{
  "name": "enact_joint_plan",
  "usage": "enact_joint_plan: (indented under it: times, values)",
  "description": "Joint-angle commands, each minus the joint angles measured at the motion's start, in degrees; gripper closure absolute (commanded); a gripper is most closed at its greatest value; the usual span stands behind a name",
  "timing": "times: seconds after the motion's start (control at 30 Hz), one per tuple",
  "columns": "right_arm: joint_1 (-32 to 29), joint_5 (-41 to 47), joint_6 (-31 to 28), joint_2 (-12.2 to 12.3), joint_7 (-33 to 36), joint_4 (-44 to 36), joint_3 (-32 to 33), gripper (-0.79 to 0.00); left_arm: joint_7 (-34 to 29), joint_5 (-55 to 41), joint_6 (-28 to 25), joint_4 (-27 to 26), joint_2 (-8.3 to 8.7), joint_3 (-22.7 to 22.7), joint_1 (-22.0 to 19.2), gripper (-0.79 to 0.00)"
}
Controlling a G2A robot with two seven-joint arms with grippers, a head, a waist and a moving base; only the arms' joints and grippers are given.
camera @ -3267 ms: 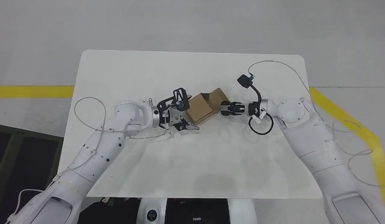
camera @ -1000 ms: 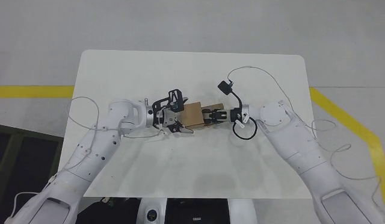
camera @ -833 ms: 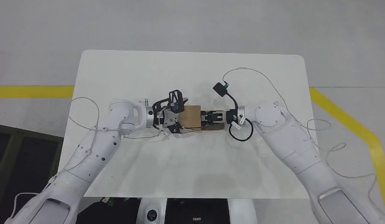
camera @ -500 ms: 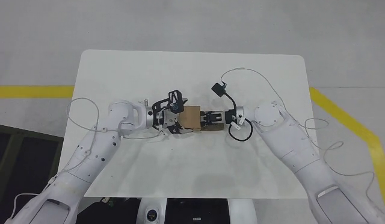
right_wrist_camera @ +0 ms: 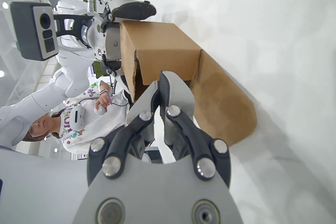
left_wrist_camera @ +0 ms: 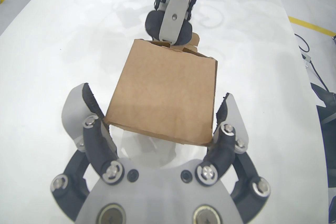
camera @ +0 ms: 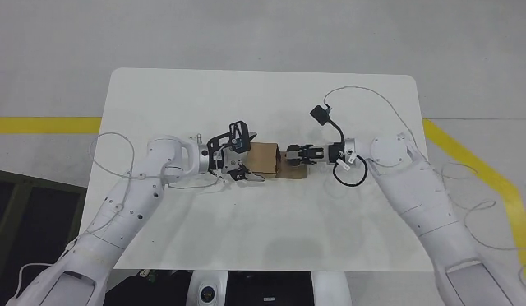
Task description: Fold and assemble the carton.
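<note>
Left hand [left_wrist_camera: 157, 93]: open around carton [camera: 263, 159], frame centre.
Right hand [right_wrist_camera: 160, 80]: fingers pressed together, at carton's open flaps.
Worktop [camera: 246, 92]: white, underneath.

matt brown cardboard carton [left_wrist_camera: 165, 88] on a smooth white table [left_wrist_camera: 65, 25].

white arms [camera: 131, 199], grey hands [left_wrist_camera: 157, 91], black pads [left_wrist_camera: 91, 103]

White table [camera: 164, 92], one carton [camera: 263, 159] on it
Brown cardboard carton sits pretty much dead centre of the frame on the rounded-corner top, one flap sticking out toward the right.
</note>
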Motion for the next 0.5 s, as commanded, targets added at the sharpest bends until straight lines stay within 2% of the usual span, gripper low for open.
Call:
enact_joint_plan:
  times: [0.0,0.17,0.47]
  values:
    - [-1.1,-1.1,1.3,1.0,0.9,-2.1,2.6,0.000,0.0,0.1,-0.1,0.0,0.02,0.0,0.1,-0.785]
    - [-4.1,-5.0,4.6,3.2,4.1,-6.4,7.7,-0.009,-0.3,0.1,-0.2,-0.2,0.04,0.0,0.2,-0.785]
    - [-9.2,-8.1,6.1,4.8,5.9,-9.9,9.9,-0.151,-0.6,0.0,-0.1,-0.2,-0.11,0.4,-0.1,-0.785]
